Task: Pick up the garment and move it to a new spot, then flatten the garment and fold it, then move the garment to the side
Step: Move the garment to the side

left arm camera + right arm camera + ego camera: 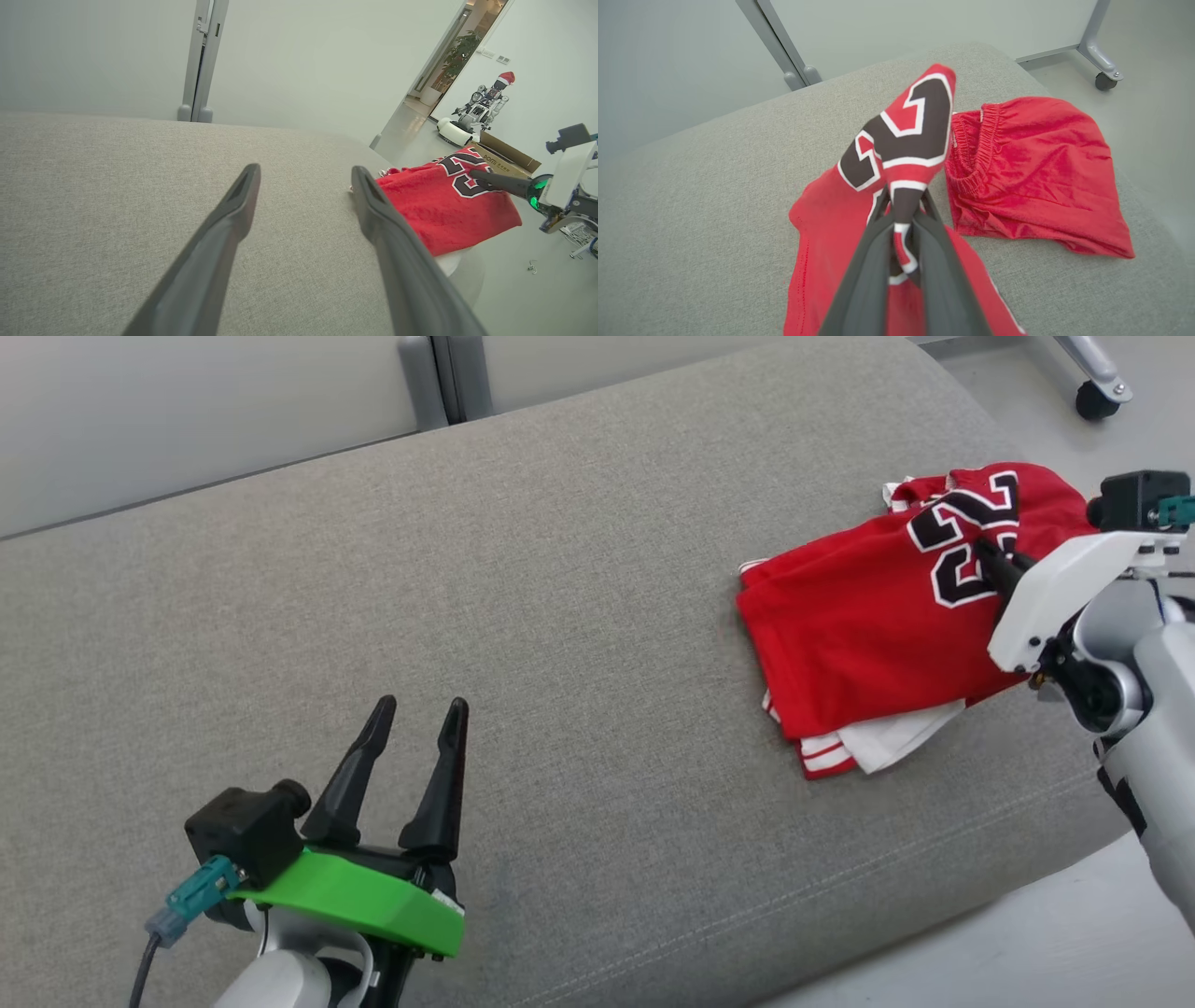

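A fold of the red garment (859,625) is gripped by the closed right pincer (903,203) — the rest hangs beneath it over the cushion (560,569). The left pincer (420,711) is held spread wide, empty, well apart.

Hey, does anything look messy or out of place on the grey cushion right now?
Yes: the red garment hangs folded over the right end of the cushion, white fabric poking out underneath, and its numbered part is pulled up into a peak, pinched in the right gripper.
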Controlling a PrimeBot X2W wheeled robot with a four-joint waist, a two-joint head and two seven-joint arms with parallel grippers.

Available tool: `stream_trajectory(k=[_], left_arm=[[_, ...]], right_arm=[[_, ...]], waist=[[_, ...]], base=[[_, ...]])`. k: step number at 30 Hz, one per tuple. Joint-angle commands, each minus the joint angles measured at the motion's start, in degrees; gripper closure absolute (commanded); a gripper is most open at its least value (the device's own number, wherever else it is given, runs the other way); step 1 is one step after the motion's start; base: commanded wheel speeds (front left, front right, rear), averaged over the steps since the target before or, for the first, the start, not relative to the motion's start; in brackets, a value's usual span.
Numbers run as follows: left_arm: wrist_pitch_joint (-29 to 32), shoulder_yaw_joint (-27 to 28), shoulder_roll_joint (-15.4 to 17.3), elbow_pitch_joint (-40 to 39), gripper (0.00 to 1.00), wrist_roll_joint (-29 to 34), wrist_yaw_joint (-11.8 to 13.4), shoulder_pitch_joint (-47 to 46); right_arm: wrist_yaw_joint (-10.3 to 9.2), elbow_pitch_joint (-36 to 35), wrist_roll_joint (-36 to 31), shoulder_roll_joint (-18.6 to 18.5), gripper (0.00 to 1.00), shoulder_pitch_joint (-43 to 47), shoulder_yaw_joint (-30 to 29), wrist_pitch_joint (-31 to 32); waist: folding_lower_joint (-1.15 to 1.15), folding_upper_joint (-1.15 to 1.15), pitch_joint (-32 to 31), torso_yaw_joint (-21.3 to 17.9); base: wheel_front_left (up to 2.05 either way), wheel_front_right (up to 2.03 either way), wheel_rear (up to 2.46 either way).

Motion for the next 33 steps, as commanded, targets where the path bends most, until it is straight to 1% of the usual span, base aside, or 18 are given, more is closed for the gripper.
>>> stream_trajectory(k=[1, 6, 12, 16, 20, 24, 27, 30, 32, 33], left_arm=[[0.2, 0.5, 0.7, -0.5, 0.0, 0.4, 0.5, -1.0], [0.9, 1.9, 2.3, -2.7, 0.0, 1.1, 1.7, -1.7], [2.5, 2.9, 4.6, -5.6, 0.0, 1.9, 3.3, -2.7], [3.6, 3.1, 5.5, -7.0, 0.0, 2.4, 3.9, -3.4], [5.3, 3.0, 6.7, -8.8, 0.0, 3.2, 4.7, -4.7], [7.0, 2.5, 7.4, -10.2, 0.0, 4.0, 5.2, -6.0], [8.2, 2.2, 7.9, -11.2, 0.0, 4.8, 5.6, -7.0], [9.3, 1.8, 8.3, -12.0, 0.0, 5.5, 5.9, -7.9], [9.9, 1.5, 8.7, -12.5, 0.0, 6.0, 6.1, -8.3], [10.2, 1.4, 8.8, -12.7, 0.0, 6.1, 6.1, -8.7]], right_arm=[[-0.03, 0.7, -0.6, -0.6, 1.0, -1.6, -0.3, -0.2], [-0.03, 2.8, -1.4, -2.7, 1.0, -5.4, -0.8, -0.7], [-0.03, 3.4, -2.1, -5.8, 1.0, -8.9, -1.2, -1.6], [-0.03, 4.0, -2.2, -7.1, 1.0, -10.7, -1.8, -2.3], [-0.03, 4.8, -4.1, -9.9, 1.0, -12.9, -1.9, -3.1], [-0.04, 7.3, -7.6, -12.7, 1.0, -14.6, -1.3, -5.0], [-0.04, 10.1, -10.3, -14.0, 1.0, -15.9, -0.8, -6.7], [-0.07, 13.1, -15.2, -16.4, 1.0, -17.2, 0.6, -9.3], [-0.07, 15.6, -17.2, -16.6, 1.0, -18.3, 0.1, -11.5], [-0.07, 17.0, -18.2, -16.6, 0.97, -18.8, -0.3, -12.5]], waist=[[0.0, 0.0, 1.4, 0.0], [0.0, 0.0, 4.3, -0.5], [0.0, 0.0, 8.1, -1.5], [0.0, 0.0, 10.0, -1.4], [0.0, 0.0, 12.5, -0.9], [0.0, 0.0, 15.0, 0.4], [0.0, 0.0, 16.7, 1.7], [0.0, 0.0, 18.4, 3.1], [0.0, 0.0, 19.4, 3.9], [0.0, 0.0, 19.9, 4.3]], base=[[0.0, 0.0, 0.0], [0.0, 0.0, 0.0], [0.0, 0.0, 0.0], [0.0, 0.0, 0.0], [0.0, 0.0, 0.0], [0.0, 0.0, 0.0], [0.0, 0.0, 0.0], [0.0, 0.0, 0.0], [0.0, 0.0, 0.0], [0.0, 0.0, 0.0]])
